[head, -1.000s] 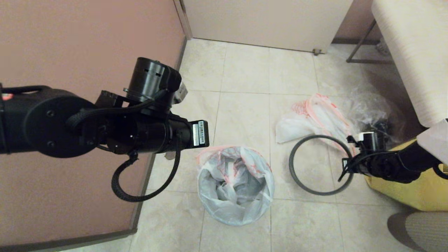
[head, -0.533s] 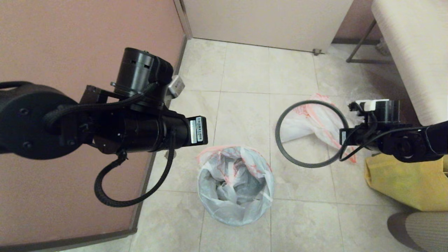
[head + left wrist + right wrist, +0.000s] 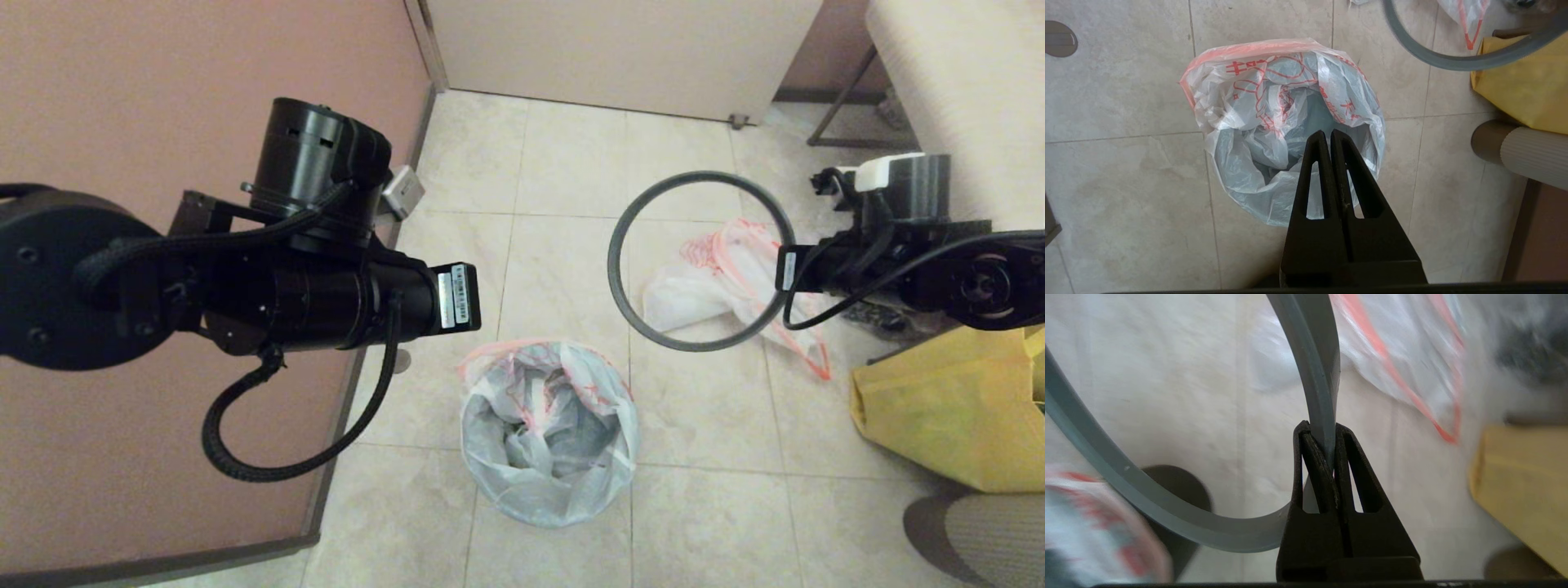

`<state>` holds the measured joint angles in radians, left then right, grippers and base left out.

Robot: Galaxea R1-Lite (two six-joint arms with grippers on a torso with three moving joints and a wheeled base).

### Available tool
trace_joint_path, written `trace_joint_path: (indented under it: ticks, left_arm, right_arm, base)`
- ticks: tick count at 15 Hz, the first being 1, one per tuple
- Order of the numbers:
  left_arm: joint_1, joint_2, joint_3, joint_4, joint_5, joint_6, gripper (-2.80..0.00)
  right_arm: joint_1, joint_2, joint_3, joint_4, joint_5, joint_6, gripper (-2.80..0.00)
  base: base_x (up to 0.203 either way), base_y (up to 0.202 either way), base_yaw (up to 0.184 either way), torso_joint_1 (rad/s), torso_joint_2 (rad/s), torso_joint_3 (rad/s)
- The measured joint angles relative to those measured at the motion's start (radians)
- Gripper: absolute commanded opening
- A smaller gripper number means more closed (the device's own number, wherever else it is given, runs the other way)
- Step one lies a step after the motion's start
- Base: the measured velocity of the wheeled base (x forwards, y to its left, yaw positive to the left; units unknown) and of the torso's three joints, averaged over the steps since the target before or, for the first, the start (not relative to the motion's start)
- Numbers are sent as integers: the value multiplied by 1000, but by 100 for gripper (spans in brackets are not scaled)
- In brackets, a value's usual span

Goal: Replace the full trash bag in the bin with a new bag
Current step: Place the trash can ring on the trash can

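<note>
Thin, wrinkled white plastic with orange-red lettering, the new bag [image 3: 549,425], lines the bin [image 3: 498,510] at the lower centre of the head view; its orange edge is folded outward over the round mouth, and the opening faces straight up. Bare tiled floor [image 3: 571,180] lies free all around the bin. The left gripper [image 3: 1329,136] hangs above this opening with its black fingers pressed together and nothing between them. The right gripper [image 3: 1318,430], at the right middle of the head view, pinches the smooth grey hoop [image 3: 633,204] on its rim and holds it in the air, tilted. Behind the hoop, the full trash bag [image 3: 735,278] lies slack on the tiles, its long axis running from upper left to lower right. A yellow bag [image 3: 939,416] sits at the right edge.
</note>
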<state>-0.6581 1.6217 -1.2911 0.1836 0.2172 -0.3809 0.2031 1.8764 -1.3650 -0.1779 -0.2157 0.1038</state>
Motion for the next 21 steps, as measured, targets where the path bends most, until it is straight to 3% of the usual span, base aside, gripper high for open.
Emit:
trace_joint_path:
  ticks: [5, 9, 11, 14, 19, 21]
  left_arm:
    - [3, -7, -2, 0, -1, 0, -280]
    - [0, -9, 1, -2, -1, 0, -280]
    - [-3, -8, 5, -2, -5, 0, -280]
    - [-5, -6, 5, -3, -16, 0, -280]
    - [-10, 3, 5, -2, -17, -1, -280]
    - [-8, 5, 3, -2, -16, 0, -280]
  right_arm:
    - [134, 22, -65, -162, -193, -26, -280]
    - [227, 27, -105, -180, -207, 44, -280]
    - [240, 11, -79, -153, -119, 12, -280]
    - [239, -9, -52, -117, 23, -136, -280]
    - [244, -20, -64, 111, 245, -137, -280]
    - [245, -1, -82, 190, 256, -138, -280]
  base:
    - [0, 0, 0, 0, 0, 0]
    - [0, 0, 0, 0, 0, 0]
    - [0, 0, 0, 0, 0, 0]
    - [0, 0, 0, 0, 0, 0]
    - [0, 0, 0, 0, 0, 0]
    - [0, 0, 0, 0, 0, 0]
